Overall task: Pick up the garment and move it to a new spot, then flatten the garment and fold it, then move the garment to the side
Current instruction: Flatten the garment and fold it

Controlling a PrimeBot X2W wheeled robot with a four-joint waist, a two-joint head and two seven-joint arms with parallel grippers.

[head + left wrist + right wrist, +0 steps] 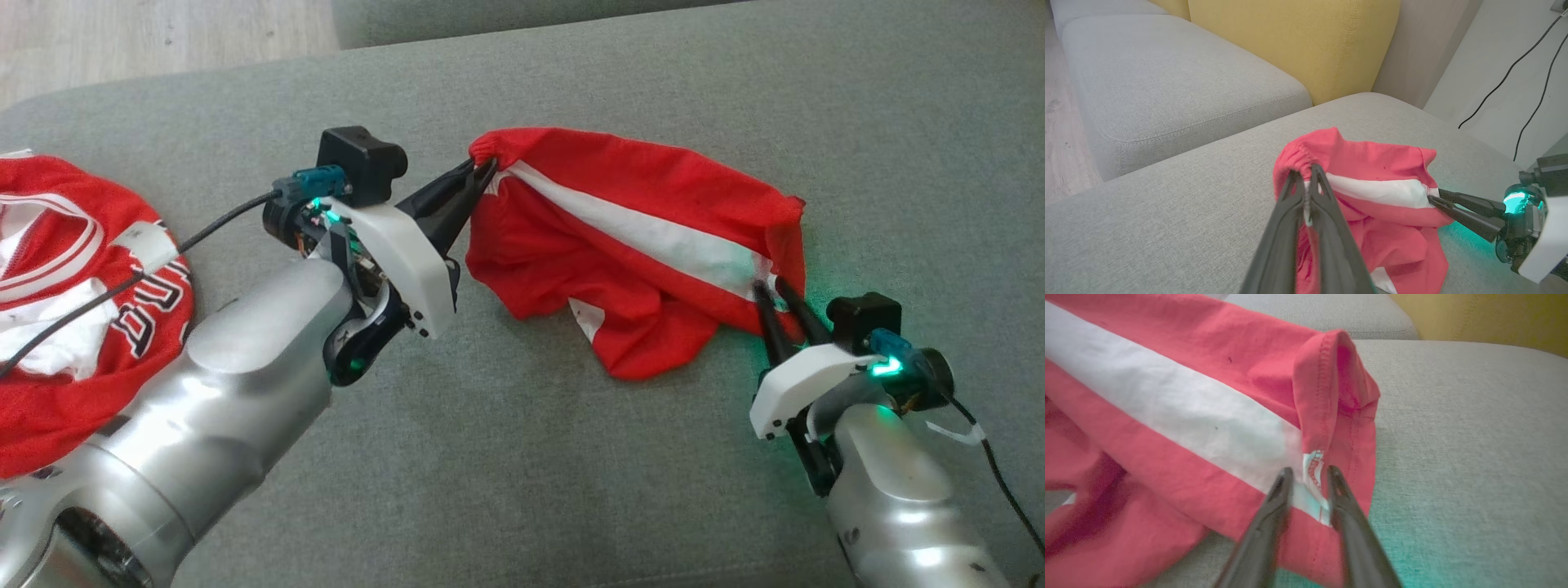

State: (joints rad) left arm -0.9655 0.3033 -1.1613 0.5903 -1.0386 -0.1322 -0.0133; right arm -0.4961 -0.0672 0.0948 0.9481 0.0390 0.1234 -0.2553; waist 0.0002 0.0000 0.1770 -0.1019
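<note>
The garment [637, 237] is red with a broad white stripe and lies bunched between my two grippers on the grey sofa seat [571, 457]. My left gripper [482, 167] is shut on its gathered elastic edge, which the left wrist view shows as the garment [1372, 192] pinched at my left gripper's tips [1306, 173]. My right gripper [774, 286] is at the garment's lower right corner. In the right wrist view the stitched hem of the garment [1188, 416] lies between the right gripper's [1310, 471] fingers, which still stand a little apart. The right gripper [1431, 199] also appears from the side.
A second red and white jersey [73, 286] lies crumpled on the seat at the far left, under my left arm's cable. A yellow back cushion [1290, 41] and another grey seat [1167, 81] stand beyond. Wood floor [122, 41] lies past the sofa edge.
</note>
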